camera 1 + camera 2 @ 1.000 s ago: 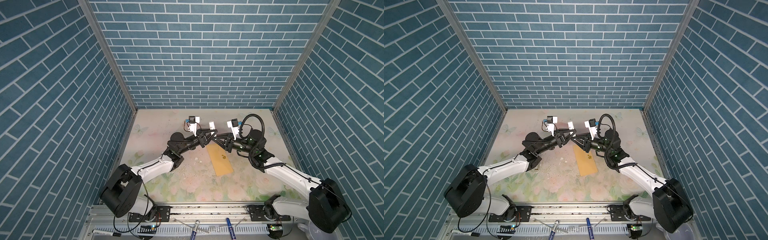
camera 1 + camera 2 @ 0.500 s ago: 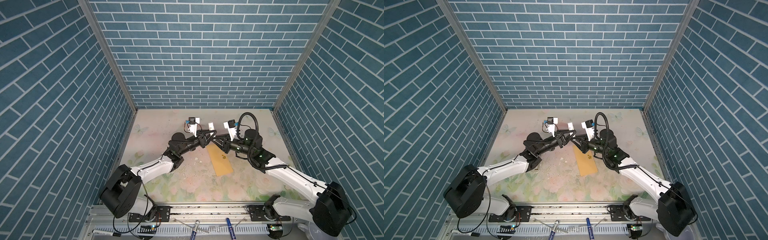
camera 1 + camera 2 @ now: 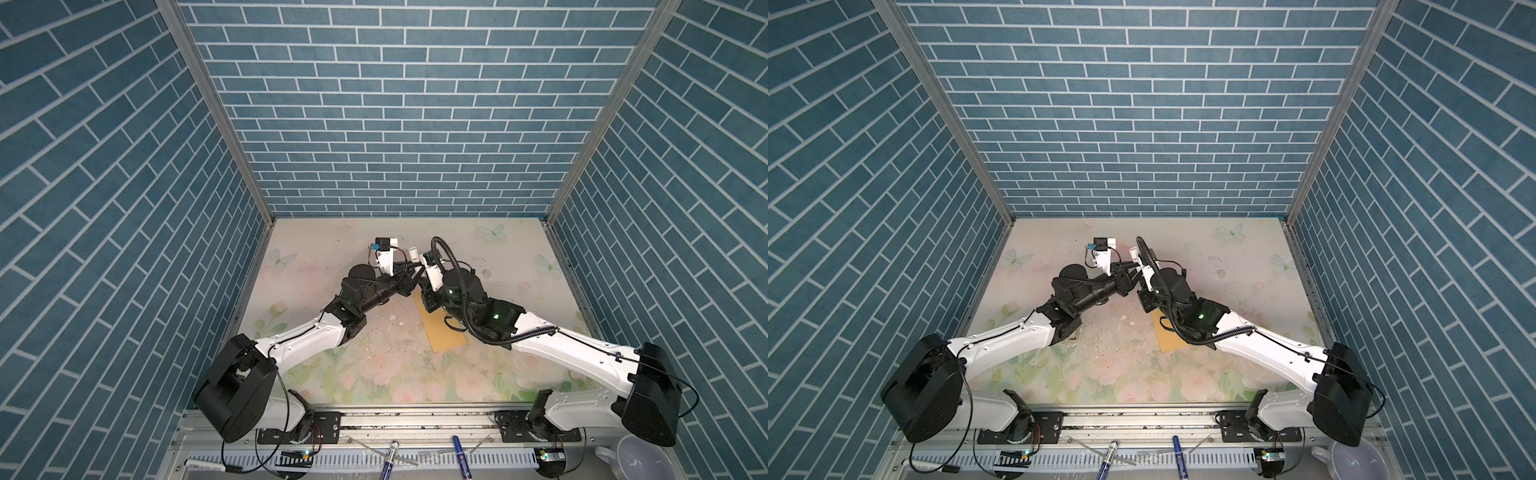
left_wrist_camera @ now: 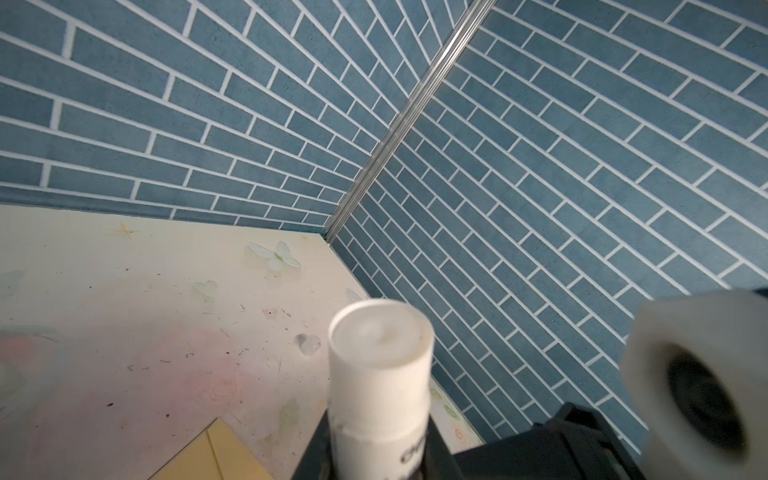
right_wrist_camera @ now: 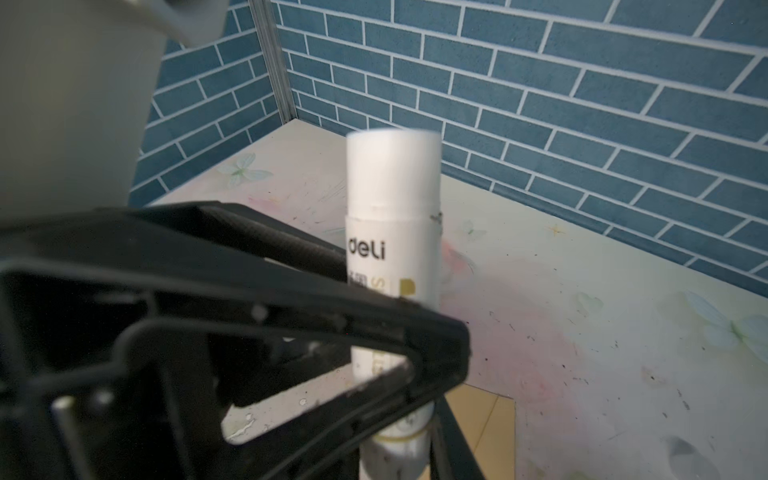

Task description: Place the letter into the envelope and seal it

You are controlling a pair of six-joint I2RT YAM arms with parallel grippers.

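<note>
A white cylindrical plastic glue stick [image 5: 392, 216] is clamped by the left gripper [image 4: 376, 457] and the right gripper [image 5: 399, 457] together, presumably for uncapping. The long tan kraft-paper envelope [image 3: 442, 336] lies flat on the floral table [image 3: 332, 257] below. The letter is unseen, presumably already inside.

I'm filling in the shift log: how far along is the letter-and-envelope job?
Not finished; only the letter step looks done: no loose letter shows and the envelope lies flat on the table, so the sheet is probably inside, unconfirmed. In hand: the left gripper and right gripper both clamp a capped glue stick near the envelope's far end. Left: uncap it, apply glue, seal the envelope.
</note>
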